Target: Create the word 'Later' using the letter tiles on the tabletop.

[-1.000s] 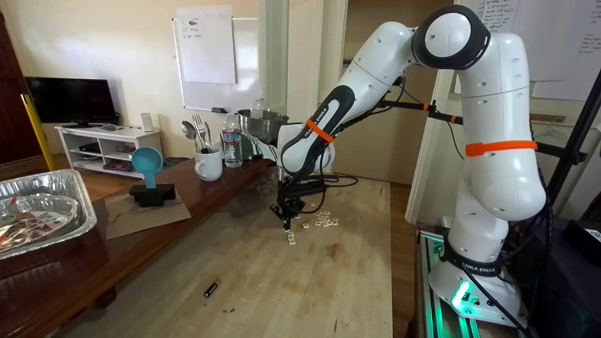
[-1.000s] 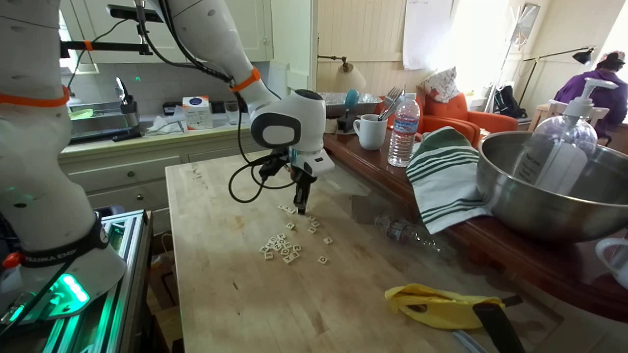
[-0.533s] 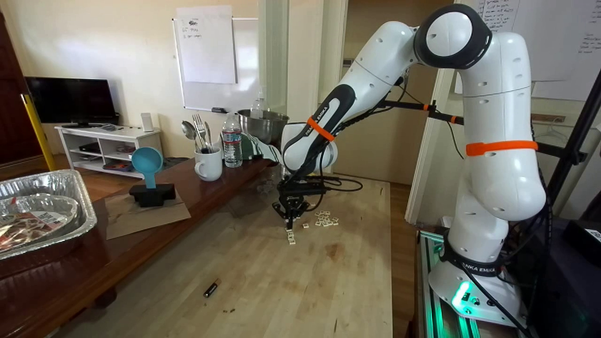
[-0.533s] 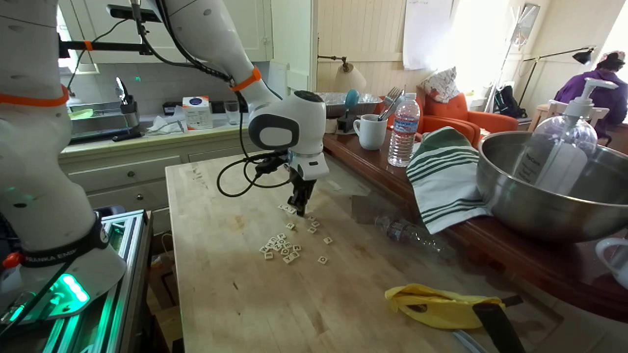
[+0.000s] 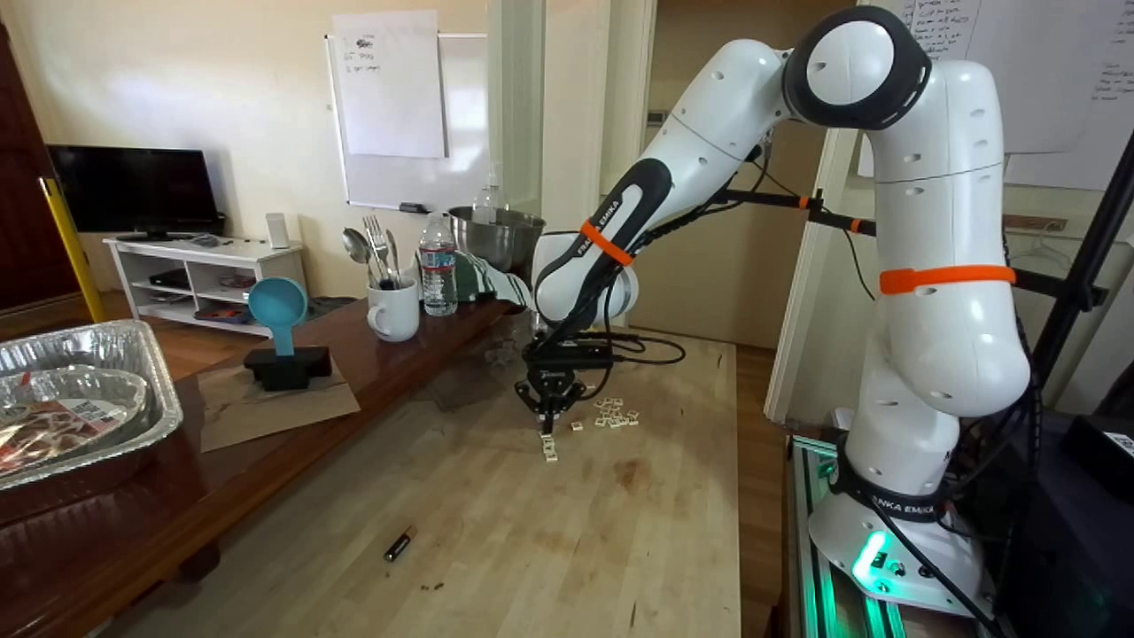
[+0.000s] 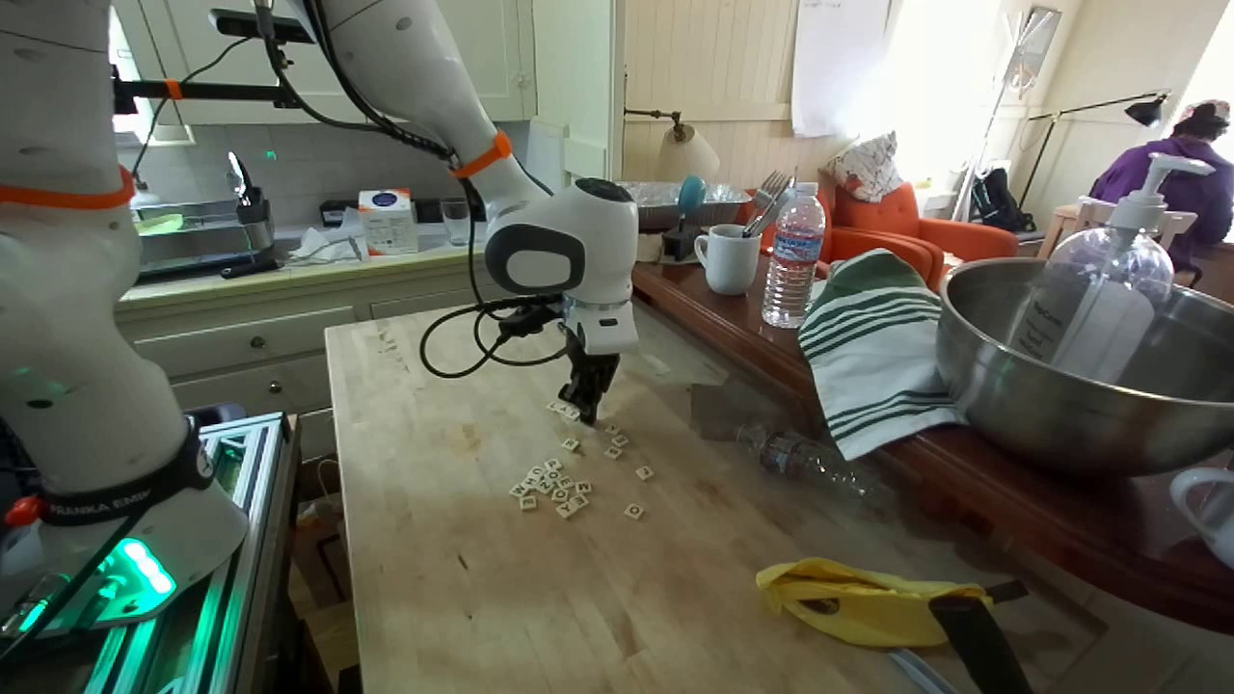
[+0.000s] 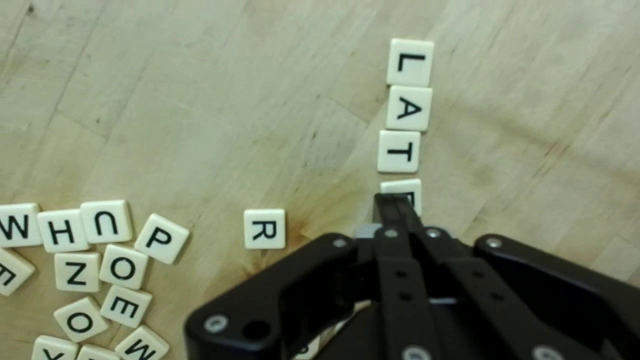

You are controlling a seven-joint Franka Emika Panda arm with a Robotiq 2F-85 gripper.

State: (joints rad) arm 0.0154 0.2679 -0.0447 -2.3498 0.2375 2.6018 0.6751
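- Letter tiles (image 6: 561,495) lie on the tabletop (image 6: 501,617), well in from its robot-side edge.
- From the wrist, L (image 7: 410,63), A (image 7: 408,108) and T (image 7: 399,151) line up (letters turned sideways), then a partly hidden fourth tile (image 7: 401,186).
- The gripper (image 7: 393,200) has its jaws together over that tile; touching, I cannot tell.
- R (image 7: 265,229) sits between that line and the loose tiles (image 7: 76,271).

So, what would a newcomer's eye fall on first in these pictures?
Most likely the big white arm, arching over the wooden tabletop in both exterior views. In the wrist view, the L tile, A tile and T tile form a column, the shut gripper hiding part of a fourth tile, with the R tile off left. Then a yellow object, lower right in an exterior view.
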